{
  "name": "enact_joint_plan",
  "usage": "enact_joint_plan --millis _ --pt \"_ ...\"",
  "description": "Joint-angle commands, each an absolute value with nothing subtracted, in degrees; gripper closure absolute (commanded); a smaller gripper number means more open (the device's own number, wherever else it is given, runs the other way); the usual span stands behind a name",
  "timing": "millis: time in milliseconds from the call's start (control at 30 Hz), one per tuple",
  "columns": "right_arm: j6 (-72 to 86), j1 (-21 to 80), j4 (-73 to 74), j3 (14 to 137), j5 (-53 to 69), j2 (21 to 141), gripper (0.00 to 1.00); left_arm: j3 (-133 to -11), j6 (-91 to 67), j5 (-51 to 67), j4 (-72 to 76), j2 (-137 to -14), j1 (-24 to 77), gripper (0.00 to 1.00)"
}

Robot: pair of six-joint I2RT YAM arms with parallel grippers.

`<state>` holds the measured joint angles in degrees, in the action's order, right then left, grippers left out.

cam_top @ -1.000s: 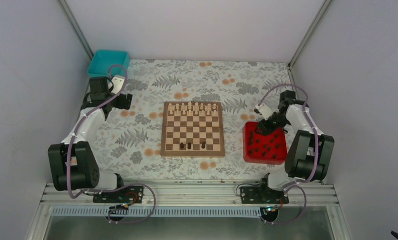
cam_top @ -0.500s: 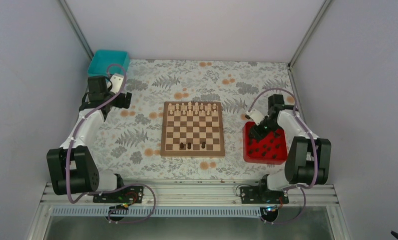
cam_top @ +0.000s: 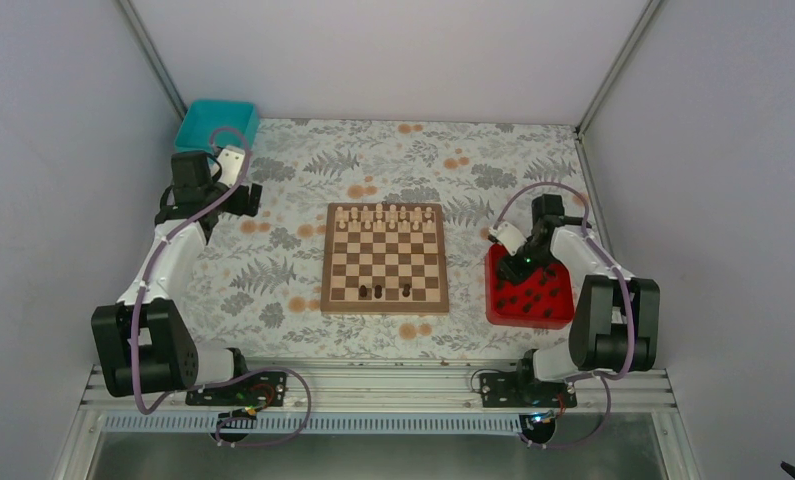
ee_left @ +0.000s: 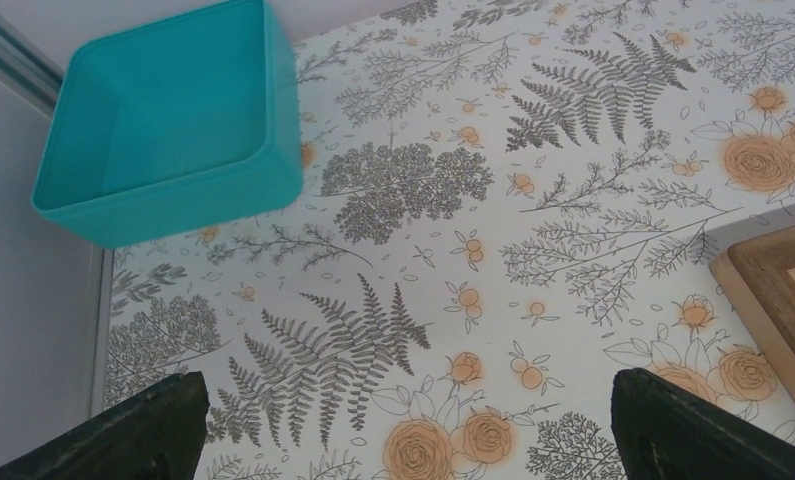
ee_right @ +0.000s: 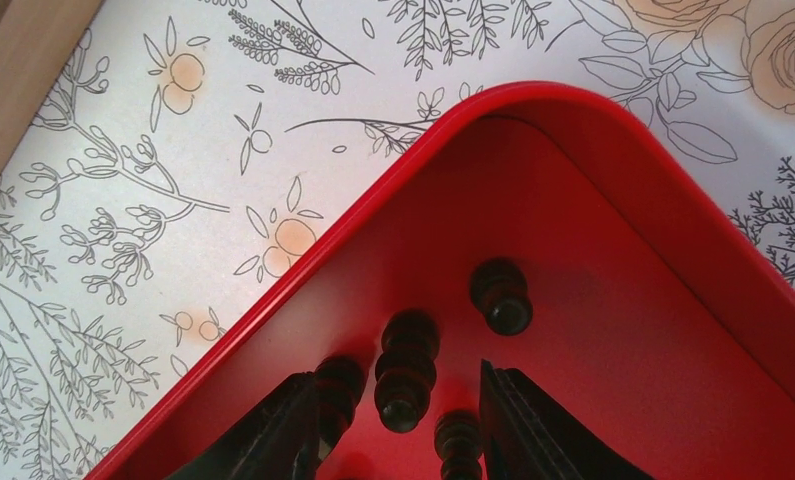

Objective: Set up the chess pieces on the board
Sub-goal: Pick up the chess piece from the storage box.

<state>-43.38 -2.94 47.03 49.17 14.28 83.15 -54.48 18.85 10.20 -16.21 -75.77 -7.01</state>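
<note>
The board [cam_top: 326, 262] lies mid-table, with pale pieces along its far row and three dark chess pieces [cam_top: 377, 292] on its near row. Several more dark chess pieces stand in the red tray [cam_top: 494, 300] to its right. My right gripper [cam_top: 521, 262] is low over the tray's far-left corner. In the right wrist view it [ee_right: 395, 382] is open and straddles one upright dark piece [ee_right: 405, 368], with gaps on both sides. A second piece [ee_right: 341, 392] stands against the left finger, and others [ee_right: 500, 296] stand close by. My left gripper [ee_left: 403, 430] is open over bare cloth.
A teal bin [cam_top: 216, 125] sits at the back left corner, just beyond my left gripper [cam_top: 245, 198]. The board's corner [ee_left: 773, 290] shows at the right of the left wrist view. The tray's red rim [ee_right: 303, 250] runs close to the left of the right fingers.
My right gripper has swung left and down into the tray's far-left corner, and its jaws have narrowed around a dark piece. The left arm has edged slightly upward.
</note>
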Motion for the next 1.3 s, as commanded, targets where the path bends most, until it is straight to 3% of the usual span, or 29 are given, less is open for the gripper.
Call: enact_joint_plan --millis 0,300,733,1267 --pt "-42.63 -2.32 44.56 47.95 13.56 82.47 0.58 -55.52 18.55 11.93 -16.73 -74.16 -7.46 0.0" --pt "-42.3 -2.36 43.46 47.69 13.41 83.37 0.71 -55.4 18.63 12.57 -16.79 -74.1 -7.56 0.0" --pt "-42.19 -2.35 42.22 46.54 13.03 84.38 0.73 -55.37 18.57 13.25 -16.55 -74.08 -7.9 0.0" --pt "-41.78 -1.82 49.03 52.77 12.43 80.03 0.9 -55.43 18.54 14.05 -16.49 -74.03 -8.26 0.0"
